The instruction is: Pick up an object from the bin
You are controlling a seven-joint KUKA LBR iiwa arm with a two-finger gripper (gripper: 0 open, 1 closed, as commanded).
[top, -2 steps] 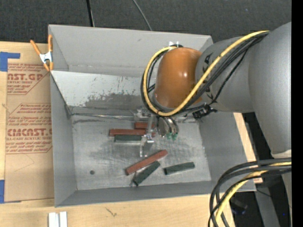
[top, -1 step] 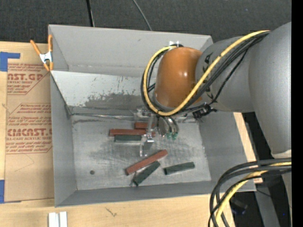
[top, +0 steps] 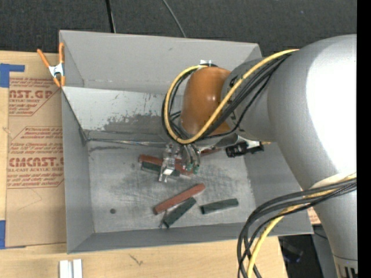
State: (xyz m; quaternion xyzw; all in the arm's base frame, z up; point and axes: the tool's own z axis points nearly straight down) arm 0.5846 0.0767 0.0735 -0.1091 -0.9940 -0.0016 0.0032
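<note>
Your gripper sat low in the middle of the bin, right at the end of a pair of small sticks, one reddish and one dark, which pointed toward the left wall. You could not tell whether it was open or closed, or whether it had hold of either. Nothing looked lifted, so I judged the pick still to be made. Nearer the front edge lay a red-brown stick, a dark green stick and a second green stick.
</note>
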